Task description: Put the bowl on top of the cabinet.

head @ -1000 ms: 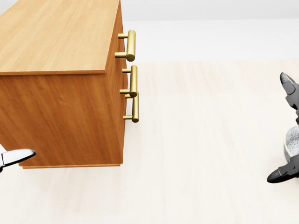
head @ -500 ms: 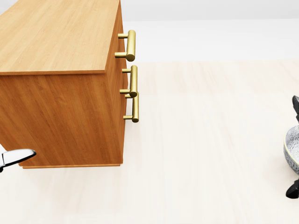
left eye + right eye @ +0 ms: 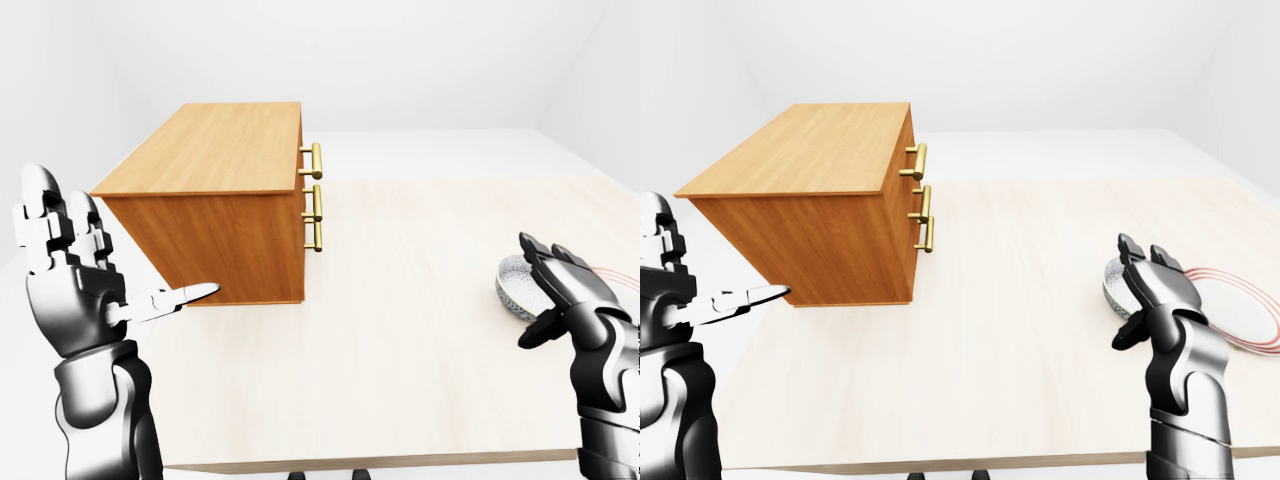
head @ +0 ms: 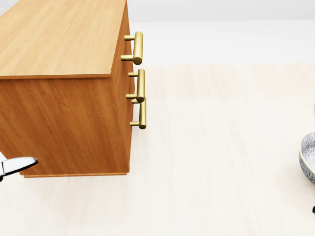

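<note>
The wooden cabinet (image 3: 225,190) stands at the left of the table, its flat top bare and its gold drawer handles (image 3: 316,195) facing right. A grey patterned bowl (image 3: 1117,285) sits on the table at the right, and its rim also shows at the right edge of the head view as the bowl (image 4: 308,156). My right hand (image 3: 1135,295) is open just beside the bowl on its near side, fingers spread and not closed round it. My left hand (image 3: 120,250) is raised and open at the left, near the cabinet's lower corner, holding nothing.
A white plate with a red rim (image 3: 1240,305) lies just right of the bowl. The light wooden table (image 3: 400,330) stretches between cabinet and bowl, and its near edge runs along the bottom of the eye views.
My right hand has slid out of the head view toward the right edge, uncovering more of the bowl's rim. Bowl, cabinet and left hand have stayed put.
</note>
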### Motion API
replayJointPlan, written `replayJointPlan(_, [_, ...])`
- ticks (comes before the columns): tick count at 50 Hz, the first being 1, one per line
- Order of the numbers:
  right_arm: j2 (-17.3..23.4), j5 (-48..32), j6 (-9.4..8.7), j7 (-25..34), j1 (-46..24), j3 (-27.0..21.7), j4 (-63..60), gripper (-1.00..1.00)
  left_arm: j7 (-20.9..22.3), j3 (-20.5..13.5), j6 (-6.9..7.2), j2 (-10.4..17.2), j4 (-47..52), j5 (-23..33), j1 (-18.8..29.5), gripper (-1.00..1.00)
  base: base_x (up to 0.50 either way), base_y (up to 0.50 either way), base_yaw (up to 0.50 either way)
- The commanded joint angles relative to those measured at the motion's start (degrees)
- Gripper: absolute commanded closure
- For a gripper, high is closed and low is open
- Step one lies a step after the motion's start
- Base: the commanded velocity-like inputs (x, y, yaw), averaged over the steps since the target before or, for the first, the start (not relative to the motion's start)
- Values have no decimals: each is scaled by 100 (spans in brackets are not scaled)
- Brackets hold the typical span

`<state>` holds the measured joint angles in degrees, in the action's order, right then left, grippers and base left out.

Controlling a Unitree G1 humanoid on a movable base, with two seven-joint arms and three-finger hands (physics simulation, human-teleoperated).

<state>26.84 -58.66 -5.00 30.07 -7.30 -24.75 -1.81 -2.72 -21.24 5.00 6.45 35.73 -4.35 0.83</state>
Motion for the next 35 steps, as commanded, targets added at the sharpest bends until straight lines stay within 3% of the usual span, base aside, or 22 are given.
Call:
replayJointPlan(1, [47, -199, 0, -257, -197, 258, 473, -100, -56, 53, 0, -26, -114, 43, 41, -100, 0, 0, 0])
replayJointPlan(17, [129, 87, 0, -1298, -155, 530, 2034, -100, -55, 68, 0, -15, -184, 51, 44, -100, 0, 0, 0])
replayJointPlan(35, [488, -89, 0, -1369, -165, 521, 2389, -100, -55, 60, 0, -13, -122, 48, 49, -100, 0, 0, 0])
